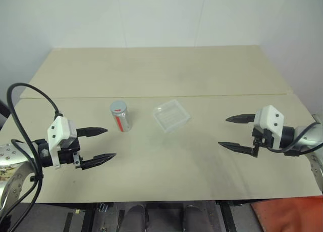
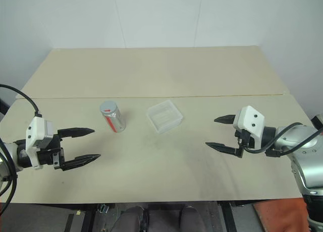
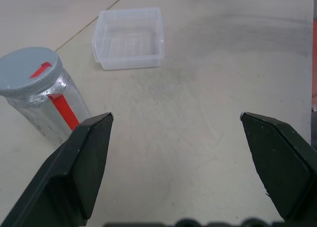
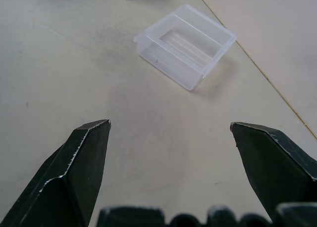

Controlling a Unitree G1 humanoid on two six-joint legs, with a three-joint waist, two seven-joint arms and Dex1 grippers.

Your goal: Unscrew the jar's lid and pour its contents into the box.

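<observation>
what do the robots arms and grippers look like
Each gripper, left and right, has two black tapering fingers with pointed tips on a black base, topped by a white boxy housing. Black cables loop over the left arm; a shorter black cable runs along the silver-grey right forearm.

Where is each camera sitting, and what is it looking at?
Left eye view: on the head, looking down at the table; shows the jar, box, left claw, right claw.
Right eye view: beside it, same scene.
Left wrist view: on the left wrist, looking between its open fingers at jar, lid and box.
Right wrist view: on the right wrist, looking between its open fingers at the box.
All views share the box.
</observation>
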